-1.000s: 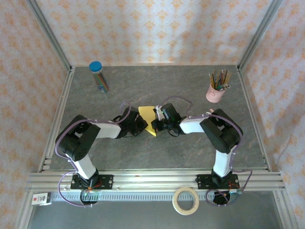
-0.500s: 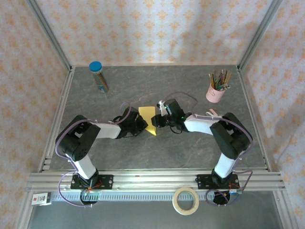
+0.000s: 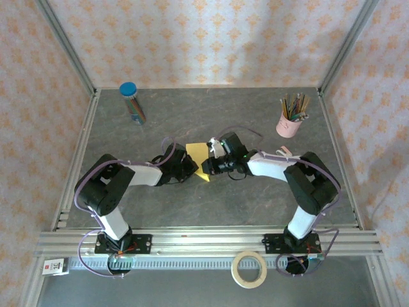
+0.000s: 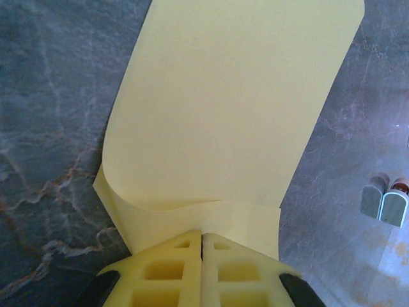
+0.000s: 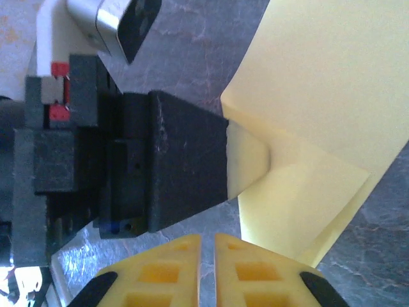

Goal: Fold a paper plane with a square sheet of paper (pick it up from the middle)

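Observation:
The square sheet of paper [image 3: 199, 160] is yellow and lies mid-table between the two arms, bent over on itself. In the left wrist view the sheet [image 4: 223, 115] curls up from a flat lower layer. My left gripper [image 4: 202, 234] is shut on the near edge of that layer, and from above the left gripper [image 3: 189, 165] sits at the sheet's left side. My right gripper [image 3: 215, 164] hovers at the sheet's right side. In its own view the right gripper [image 5: 206, 241] has its fingers almost together with nothing between them, just short of the sheet [image 5: 332, 96]. The paper plane is out of view.
A blue-capped tube of coloured pencils [image 3: 132, 102] stands at the back left. A pink cup of pencils [image 3: 291, 119] stands at the back right. A roll of tape [image 3: 249, 268] rests on the front rail. The left gripper's black body [image 5: 172, 166] fills much of the right wrist view.
The right arm's elbow swung out to the right and its wrist stretched flatter toward the sheet. The left arm and the paper stayed put.

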Robot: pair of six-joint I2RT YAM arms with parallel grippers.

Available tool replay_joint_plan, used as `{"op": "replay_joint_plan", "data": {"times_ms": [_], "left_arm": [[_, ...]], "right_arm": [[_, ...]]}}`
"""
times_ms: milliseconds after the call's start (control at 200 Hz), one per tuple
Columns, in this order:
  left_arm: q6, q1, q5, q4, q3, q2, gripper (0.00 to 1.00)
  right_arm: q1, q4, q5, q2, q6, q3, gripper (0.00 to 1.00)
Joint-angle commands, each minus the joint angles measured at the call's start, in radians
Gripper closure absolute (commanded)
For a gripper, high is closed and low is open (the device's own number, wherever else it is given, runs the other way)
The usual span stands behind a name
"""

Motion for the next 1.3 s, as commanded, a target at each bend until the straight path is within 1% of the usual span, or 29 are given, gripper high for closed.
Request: {"op": "replay_joint_plan", "data": {"times_ms": [0, 320, 485, 1126, 1296], "left_arm": [[0.016, -0.008, -0.013, -0.047, -0.006, 0.024, 0.93], [0.022, -0.008, 0.004, -0.04, -0.001, 0.027, 0.93], [0.027, -0.01, 0.023, -0.031, 0.003, 0.034, 0.93], [0.03, -0.009, 0.032, -0.027, 0.008, 0.034, 0.93], [0.048, -0.008, 0.034, -0.044, 0.024, 0.028, 0.93]], "right_arm": [[0.014, -0.037, -0.047, 0.031, -0.01, 0.038, 0.89], [0.021, -0.09, 0.006, 0.101, -0.016, 0.102, 0.91], [0.023, -0.117, 0.013, 0.128, -0.033, 0.115, 0.92], [0.022, -0.146, 0.032, 0.175, -0.044, 0.108, 0.93], [0.022, -0.15, 0.042, 0.174, -0.044, 0.101, 0.93]]}}
